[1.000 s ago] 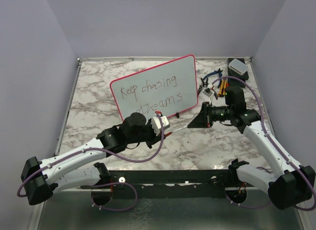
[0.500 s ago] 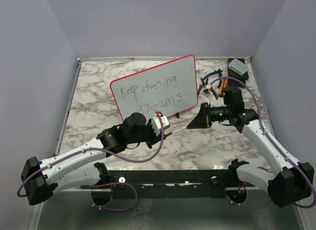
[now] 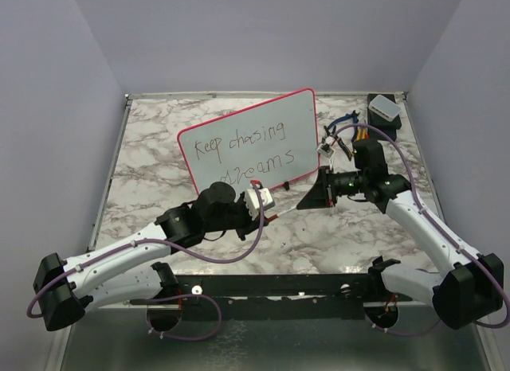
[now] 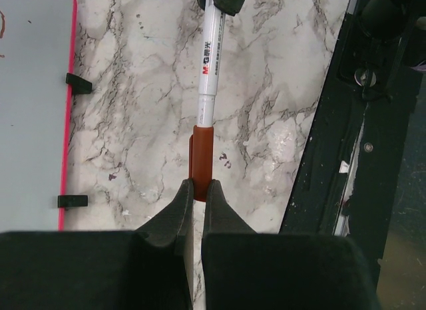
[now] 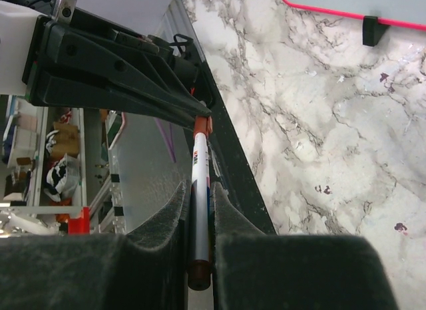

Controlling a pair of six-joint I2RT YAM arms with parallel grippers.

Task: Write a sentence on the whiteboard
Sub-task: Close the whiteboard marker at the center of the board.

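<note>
The whiteboard (image 3: pixel 251 140) stands tilted at the table's middle, red-pink framed. The sentence (image 3: pixel 243 148) reads "Keep chasing dreams" in two lines. In front of it a white marker (image 3: pixel 292 208) spans between both grippers. My left gripper (image 3: pixel 276 216) is shut on the marker's red-brown cap (image 4: pixel 202 160), which sits on the marker's tip end. My right gripper (image 3: pixel 306 203) is shut on the marker's barrel (image 5: pixel 200 210). The board's edge shows in the left wrist view (image 4: pixel 26 90) and in the right wrist view (image 5: pixel 359 0).
A heap of pens and tools (image 3: pixel 349 138) lies right of the board, and a black box with a white block (image 3: pixel 384 110) is at the back right corner. A black rail (image 3: pixel 279 285) runs along the table's near edge.
My right gripper has moved left with the marker, closing the gap to the left gripper. The left arm and the board have not moved.
</note>
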